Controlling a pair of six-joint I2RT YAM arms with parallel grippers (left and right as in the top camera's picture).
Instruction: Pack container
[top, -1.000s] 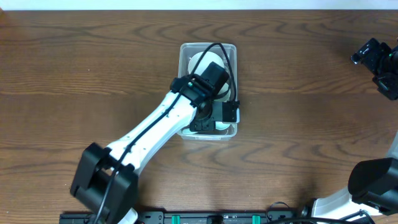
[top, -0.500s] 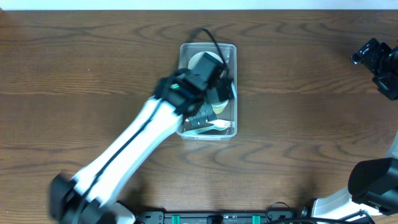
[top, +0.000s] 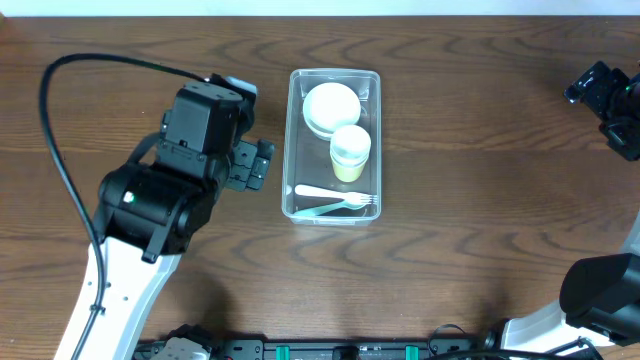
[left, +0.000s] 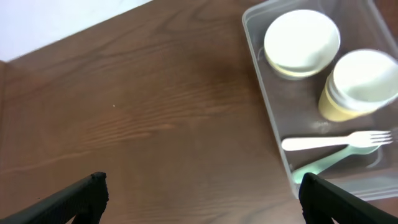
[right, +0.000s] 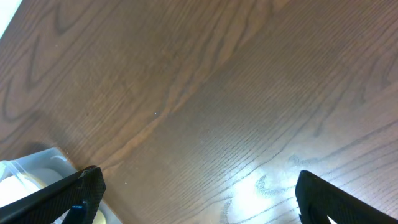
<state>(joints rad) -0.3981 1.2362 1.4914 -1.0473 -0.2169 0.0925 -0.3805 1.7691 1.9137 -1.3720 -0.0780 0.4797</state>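
The clear container (top: 290, 150) stands at mid-table. Inside it are a white bowl (top: 331, 108), a pale yellow cup (top: 350, 152), a white fork (top: 335, 193) and a green utensil (top: 330, 208) beside the fork. My left gripper (top: 256, 165) hovers just left of the container, open and holding nothing. In the left wrist view its gripper (left: 202, 202) spans bare wood, with the container (left: 261, 93), bowl (left: 301, 42), cup (left: 360, 84) and fork (left: 336, 141) at the right. My right gripper (top: 585, 92) is far right, open; in its own view the gripper (right: 199, 199) is over bare table.
The wooden table (top: 480, 240) surrounds the container on all sides. A corner of the container (right: 31, 163) shows at the lower left of the right wrist view. The right arm's base (top: 600, 295) sits at the front right edge.
My left arm has pulled out of the container and swung back to the left. Its jaws went from shut to open, and the white fork now lies in the container.
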